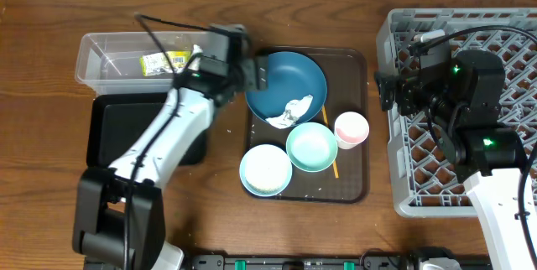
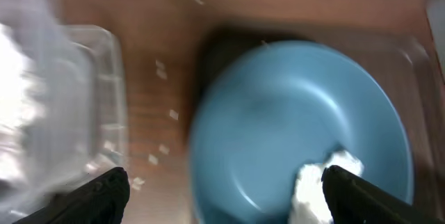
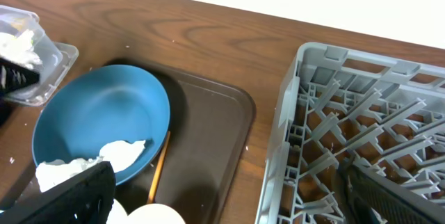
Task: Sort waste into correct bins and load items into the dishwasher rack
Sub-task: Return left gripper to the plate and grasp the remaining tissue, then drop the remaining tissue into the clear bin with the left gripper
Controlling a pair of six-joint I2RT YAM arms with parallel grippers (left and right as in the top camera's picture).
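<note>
Spread and empty, my left tool (image 2: 222, 195) hangs over the dish (image 2: 278, 113) at the tray's (image 1: 348, 77) left rim; one tissue (image 1: 294, 111) lies inside. My right tool (image 3: 236, 200), spread, sits at the rack's (image 1: 403, 194) left edge. One mint bowl (image 1: 311, 147), one white bowl (image 1: 265, 169), one cup (image 1: 351, 128), one stick (image 3: 159, 165); open desk (image 1: 377, 161) between tray and rack.

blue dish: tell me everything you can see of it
The dark-blue dish is round, shallow, smooth and plain, like glazed ceramic or plastic. It sits upright at the back-left of the brown tray, with its left rim over the tray's edge. A crumpled white tissue lies inside near its front rim. The mint-green bowl sits close by that rim; contact is unclear. The left gripper hovers open above the dish.
</note>
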